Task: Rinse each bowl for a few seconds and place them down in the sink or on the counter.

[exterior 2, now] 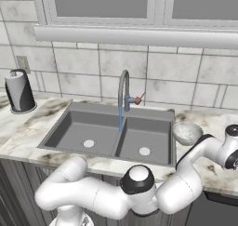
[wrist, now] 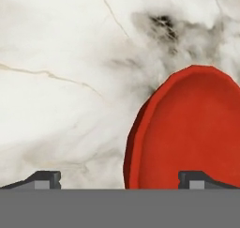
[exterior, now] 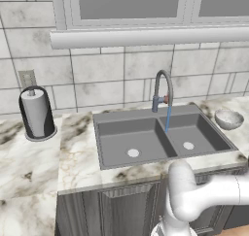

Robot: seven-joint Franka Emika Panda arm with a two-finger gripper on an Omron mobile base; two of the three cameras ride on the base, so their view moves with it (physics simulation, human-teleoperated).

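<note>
Pincer (wrist: 119, 180) gapes over red bowl (wrist: 187, 133); water streams into sink (exterior: 160, 140).

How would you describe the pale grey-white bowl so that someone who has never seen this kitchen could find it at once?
Start at the dark grey double-basin sink set in the white marble-look counter, under the arched grey faucet. Just past the basin where the water runs, on the counter, sits a small round mottled grey-white bowl. It is pale and speckled, unlike the glossy red bowl.
</note>
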